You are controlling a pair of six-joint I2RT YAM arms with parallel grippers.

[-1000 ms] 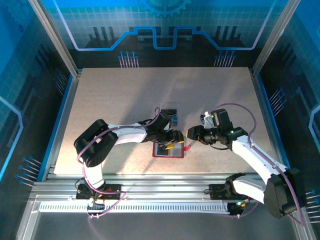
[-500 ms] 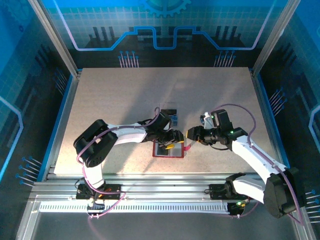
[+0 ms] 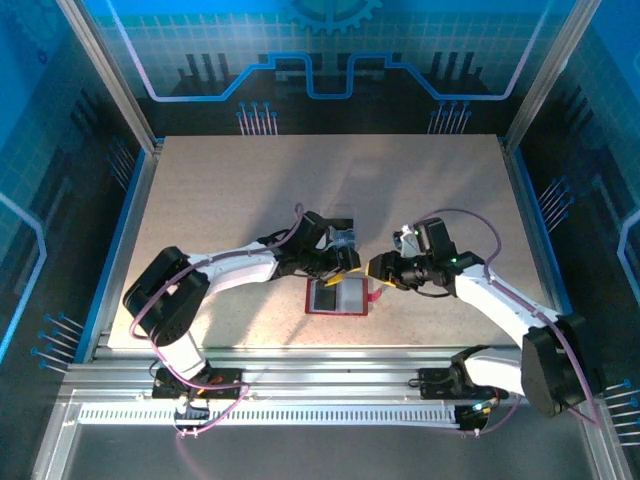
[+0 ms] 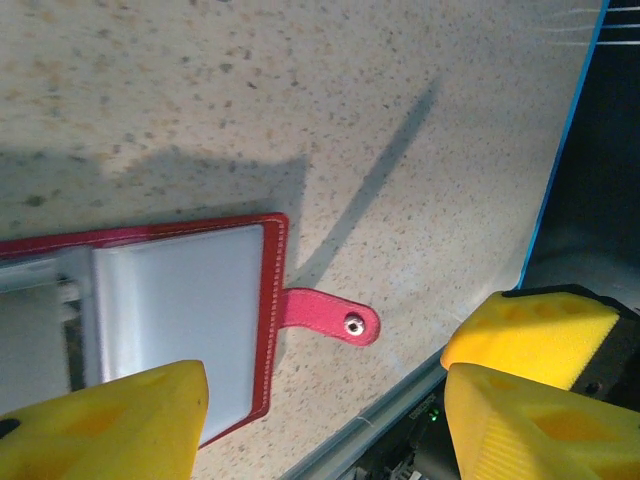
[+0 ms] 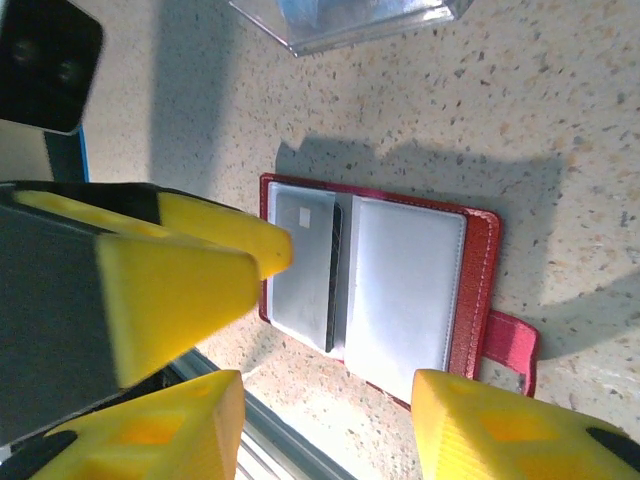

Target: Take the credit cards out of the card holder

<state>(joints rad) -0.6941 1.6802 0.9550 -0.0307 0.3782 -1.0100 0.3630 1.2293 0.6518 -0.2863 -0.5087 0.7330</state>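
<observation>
We see the red card holder [image 3: 337, 298] lying open and flat on the speckled table [image 3: 220, 190] near the front edge, pale pockets facing up. A grey card [image 5: 305, 262] sits in one half, and the red snap tab [image 4: 330, 318] points toward the right arm. The left gripper [image 3: 345, 264] hovers over the holder's far edge with its yellow fingers spread and empty — the right gripper [image 3: 378, 268] hangs beside the tab, jaws apart, holding nothing.
</observation>
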